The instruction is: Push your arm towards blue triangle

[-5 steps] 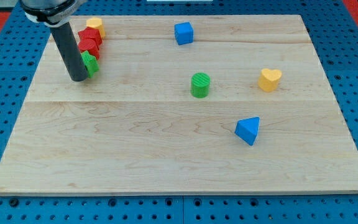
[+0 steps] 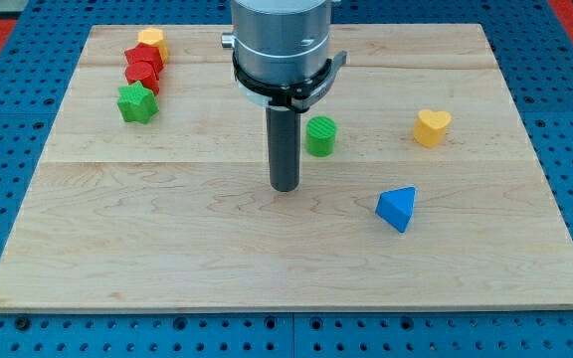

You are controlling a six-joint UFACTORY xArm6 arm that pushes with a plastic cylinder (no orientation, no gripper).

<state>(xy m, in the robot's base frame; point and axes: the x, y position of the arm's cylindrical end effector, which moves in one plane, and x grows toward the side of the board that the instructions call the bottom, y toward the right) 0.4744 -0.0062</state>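
The blue triangle point(image 2: 397, 208) lies on the wooden board point(image 2: 167, 249) at the view's lower right. My tip point(image 2: 284, 186) rests on the board to the triangle's left, about a hundred pixels away and slightly higher in the view. The green cylinder point(image 2: 320, 135) stands just up and right of the rod, close to it but apart. The arm's body hides the board's top middle, where the blue cube stood.
A yellow heart point(image 2: 432, 127) sits at the right. At the upper left a green star point(image 2: 137, 102) lies below two red blocks point(image 2: 142, 67) and a yellow block point(image 2: 151, 41). Blue pegboard point(image 2: 8, 328) surrounds the board.
My tip has moved from beside the green star at the upper left across to the board's middle, toward the blue triangle. The blocks have not moved; the blue cube is now hidden.
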